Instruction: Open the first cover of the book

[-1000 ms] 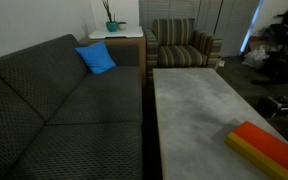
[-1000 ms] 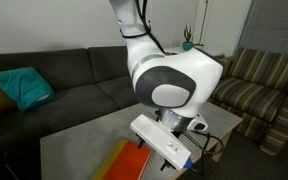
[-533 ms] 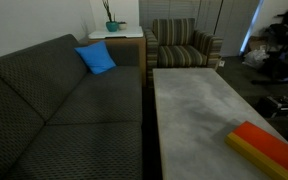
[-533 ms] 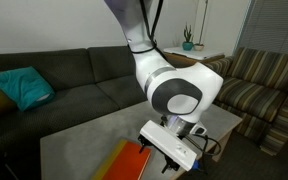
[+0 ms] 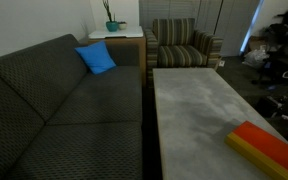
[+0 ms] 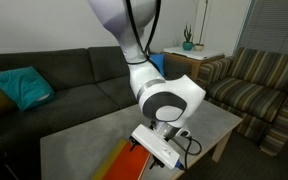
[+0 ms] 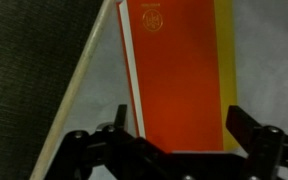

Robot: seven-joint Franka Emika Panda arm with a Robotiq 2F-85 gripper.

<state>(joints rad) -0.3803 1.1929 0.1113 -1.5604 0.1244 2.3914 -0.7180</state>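
The book [image 7: 174, 70] lies flat and closed on the grey table [image 5: 194, 100]. In the wrist view its orange-red first cover fills the middle, with the yellow band [image 7: 224, 60] on the right and white page edges on the left. The book also shows in both exterior views [image 5: 269, 150] [image 6: 124, 165], at the table's near end. My gripper [image 7: 179, 130] is open above the book's near end, one finger on each side of its width. It holds nothing. In an exterior view the gripper [image 6: 156, 148] hangs over the book; whether it touches the cover I cannot tell.
A dark sofa [image 5: 64, 110] runs along the table's long side, with a blue cushion [image 5: 96, 58] on it. A striped armchair [image 5: 184, 45] stands past the table's far end. A side table with a plant [image 5: 114, 30] stands beside it. The table edge [image 7: 79, 90] is just left of the book.
The arm has swung and lowered its wrist closer over the book. The book has not moved and its cover stays closed.
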